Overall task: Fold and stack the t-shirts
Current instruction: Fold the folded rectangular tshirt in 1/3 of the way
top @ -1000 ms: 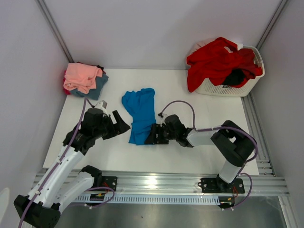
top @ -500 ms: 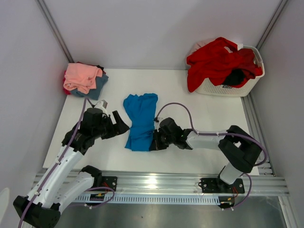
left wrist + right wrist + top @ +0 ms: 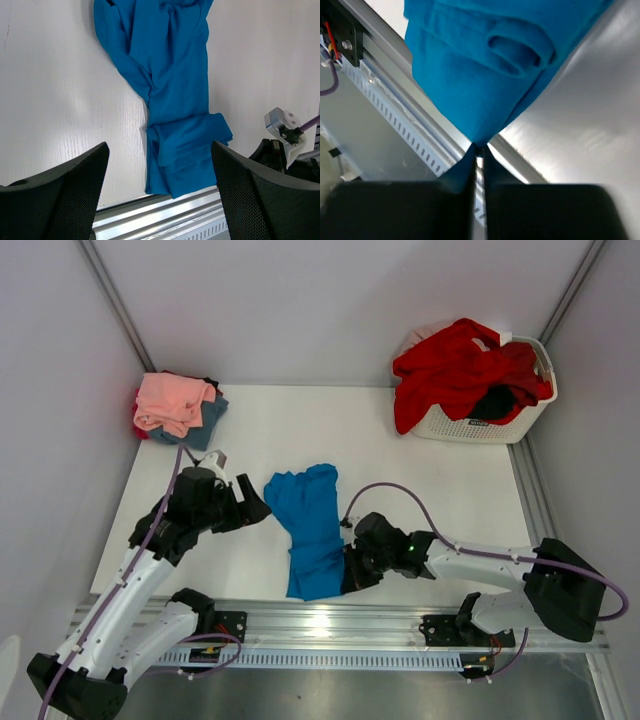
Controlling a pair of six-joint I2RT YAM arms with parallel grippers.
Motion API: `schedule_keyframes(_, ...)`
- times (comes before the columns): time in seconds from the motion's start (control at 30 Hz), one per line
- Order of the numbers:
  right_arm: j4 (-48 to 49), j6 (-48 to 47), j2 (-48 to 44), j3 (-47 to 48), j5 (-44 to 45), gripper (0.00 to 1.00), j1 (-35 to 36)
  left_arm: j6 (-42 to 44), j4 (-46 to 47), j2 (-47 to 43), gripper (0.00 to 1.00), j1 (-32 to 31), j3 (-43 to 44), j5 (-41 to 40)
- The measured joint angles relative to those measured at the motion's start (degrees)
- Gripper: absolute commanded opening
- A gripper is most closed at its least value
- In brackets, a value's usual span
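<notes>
Right gripper [image 3: 349, 575] has just clamped onto the blue t-shirt [image 3: 306, 523] and is dragging it toward the surface's [image 3: 440, 465] front edge. The shirt is stretching out ahead of it for folding, while the left gripper [image 3: 248, 504] is hanging open alongside.

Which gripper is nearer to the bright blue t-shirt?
Right. The right gripper is shut on the near end of the bright blue t-shirt. The left gripper stands open beside the shirt's left edge, holding nothing.
</notes>
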Motion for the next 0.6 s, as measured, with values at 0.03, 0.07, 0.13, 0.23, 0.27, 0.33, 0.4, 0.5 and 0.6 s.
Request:
schedule_keyframes(0.03, -1.2, 0.7, -1.3, -0.5, 0.0, 0.43, 0.1, 0.0, 0.0, 0.1, 0.86, 0.0, 0.0, 0.0)
schedule_keyframes(0.07, -2.0, 1.2, -2.4, -0.9, 0.0, 0.56, 0.1, 0.1, 0.0, 0.1, 0.86, 0.0, 0.0, 0.0)
schedule_keyframes(0.13, -3.6, 1.5, -4.3, -1.1, 0.4, 0.73, 0.2, 0.4, 0.0, 0.4, 0.86, 0.0, 0.1, 0.0)
schedule_keyframes(0.23, -5.6, 1.3, -6.8, -0.8, 1.9, 0.76, 0.3, 0.5, 0.0, 0.9, 0.86, 0.0, 0.1, 0.0)
schedule_keyframes(0.27, -6.5, 0.9, -7.4, -0.3, 2.6, 0.75, 0.3, 0.5, 0.1, 1.1, 0.86, 0.0, 0.1, 0.0)
schedule_keyframes(0.33, -8.0, -0.1, -7.6, 1.6, 3.6, 0.73, 0.2, 0.5, 0.2, 1.2, 0.86, 0.0, 0.1, 0.0)
schedule_keyframes(0.4, -8.1, -1.1, -7.5, 3.6, 3.9, 0.7, -0.5, 0.4, 0.3, 1.2, 0.86, 0.0, 0.1, 0.0)
schedule_keyframes(0.5, -6.1, -2.0, -5.6, 5.9, 3.1, 0.63, -1.6, 0.4, 0.4, 1.2, 0.85, 0.0, 0.1, 0.0)
schedule_keyframes(0.6, -3.1, -2.4, -0.9, 6.9, 2.1, 0.58, -2.4, 0.4, 0.4, 1.1, 0.85, 0.0, 0.1, 0.0)
